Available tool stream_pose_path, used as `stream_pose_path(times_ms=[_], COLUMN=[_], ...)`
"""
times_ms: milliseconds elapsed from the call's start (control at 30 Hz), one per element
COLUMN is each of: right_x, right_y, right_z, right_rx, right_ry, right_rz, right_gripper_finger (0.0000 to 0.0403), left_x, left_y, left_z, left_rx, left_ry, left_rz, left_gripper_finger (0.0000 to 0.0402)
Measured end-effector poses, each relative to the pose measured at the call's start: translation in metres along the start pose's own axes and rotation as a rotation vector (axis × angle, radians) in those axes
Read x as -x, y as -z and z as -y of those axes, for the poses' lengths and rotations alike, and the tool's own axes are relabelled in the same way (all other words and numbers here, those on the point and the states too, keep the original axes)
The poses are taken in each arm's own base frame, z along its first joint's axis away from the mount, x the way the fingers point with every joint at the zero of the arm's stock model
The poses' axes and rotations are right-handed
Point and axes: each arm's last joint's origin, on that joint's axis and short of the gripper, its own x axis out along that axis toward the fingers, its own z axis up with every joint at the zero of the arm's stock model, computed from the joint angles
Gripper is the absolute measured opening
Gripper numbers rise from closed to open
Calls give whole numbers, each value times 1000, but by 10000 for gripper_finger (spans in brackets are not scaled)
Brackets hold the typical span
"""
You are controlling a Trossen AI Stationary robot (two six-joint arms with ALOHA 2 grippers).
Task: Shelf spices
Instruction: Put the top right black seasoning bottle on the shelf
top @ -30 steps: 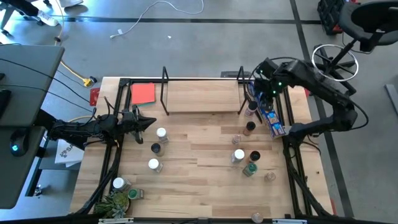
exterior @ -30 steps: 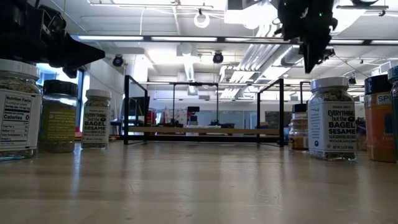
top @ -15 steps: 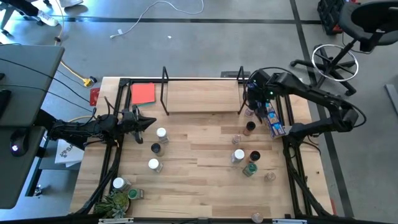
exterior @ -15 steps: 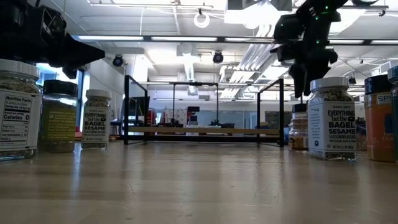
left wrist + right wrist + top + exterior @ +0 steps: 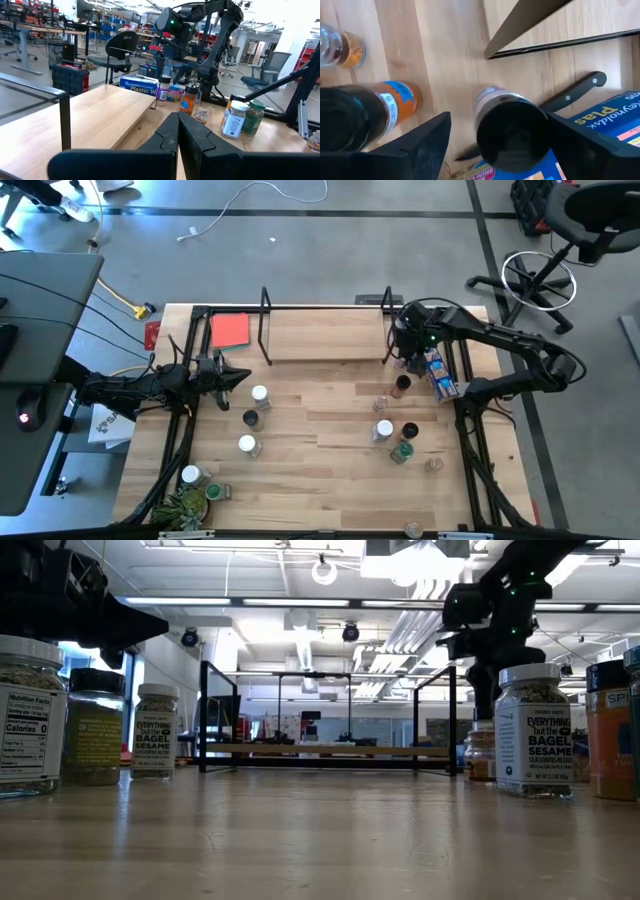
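Right pincer (image 5: 495,145) is hanging wide apart over a black-lidded spice jar (image 5: 512,132) beside the shelf (image 5: 325,330); I'm wanting it centred, then lowering evenly before squeezing, avoiding the blue packet (image 5: 438,372); left pincer (image 5: 243,375) is waiting, pressed together.

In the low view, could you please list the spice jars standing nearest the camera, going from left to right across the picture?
Clear white-lidded jar with a nutrition label → black-lidded jar of greenish seasoning → small white-lidded bagel sesame jar → larger white-lidded bagel sesame jar → orange jar with a black lid.
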Motion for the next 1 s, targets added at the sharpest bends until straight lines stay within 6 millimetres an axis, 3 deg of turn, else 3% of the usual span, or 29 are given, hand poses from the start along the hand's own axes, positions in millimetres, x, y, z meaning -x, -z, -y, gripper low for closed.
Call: stream_pose_path(times_ms=[433, 667, 833, 1000], right_x=[-14, -6, 27, 81], right_y=[8, 4, -2, -14], right_z=[-2, 0, 3, 7], right_rx=[-34, -149, -247, -366], right_ry=[34, 55, 80, 93], right_rz=[-19, -34, -128, -111], right_gripper_finger=[217, 195, 193, 193], left_x=[0, 0, 0, 0], left_y=[0, 0, 0, 0], left_z=[0, 0, 0, 0], left_rx=[6, 34, 34, 34], left_ry=[0, 0, 0, 0], left_rz=[0, 0, 0, 0], left_gripper_finger=[1, 1, 1, 1])
